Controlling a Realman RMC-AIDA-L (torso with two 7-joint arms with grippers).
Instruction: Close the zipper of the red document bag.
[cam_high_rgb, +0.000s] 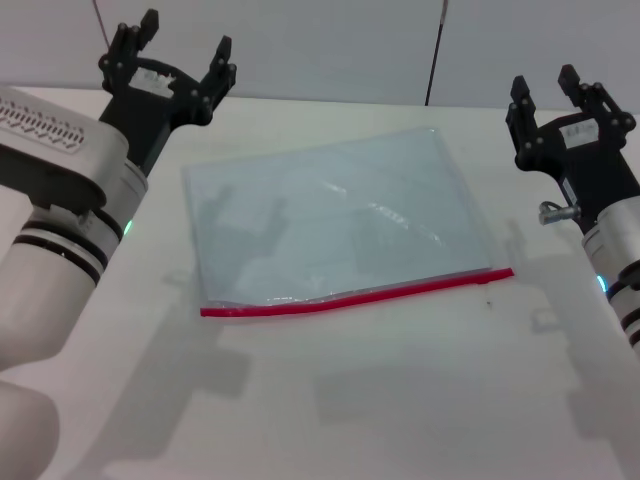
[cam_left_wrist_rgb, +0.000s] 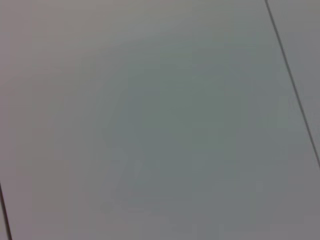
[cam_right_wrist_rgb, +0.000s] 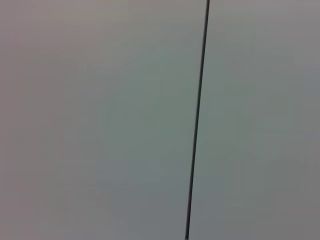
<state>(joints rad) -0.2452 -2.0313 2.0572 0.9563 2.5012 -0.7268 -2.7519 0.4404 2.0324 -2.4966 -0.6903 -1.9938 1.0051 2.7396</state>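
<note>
The red document bag (cam_high_rgb: 335, 215) lies flat on the white table, a translucent pale blue-grey pouch in the middle of the head view. Its zipper (cam_high_rgb: 355, 296) is a thin red strip along the near long edge, running from lower left to upper right. My left gripper (cam_high_rgb: 185, 50) is raised at the far left, above and behind the bag's far left corner, fingers spread open and empty. Off to the right of the bag, my right gripper (cam_high_rgb: 545, 85) is also raised, open and empty. Neither wrist view shows the bag.
The white table (cam_high_rgb: 400, 400) stretches in front of the bag. A pale wall with a dark vertical seam (cam_high_rgb: 434, 50) stands behind the table. Both wrist views show only plain grey surface with thin dark lines (cam_right_wrist_rgb: 197, 120).
</note>
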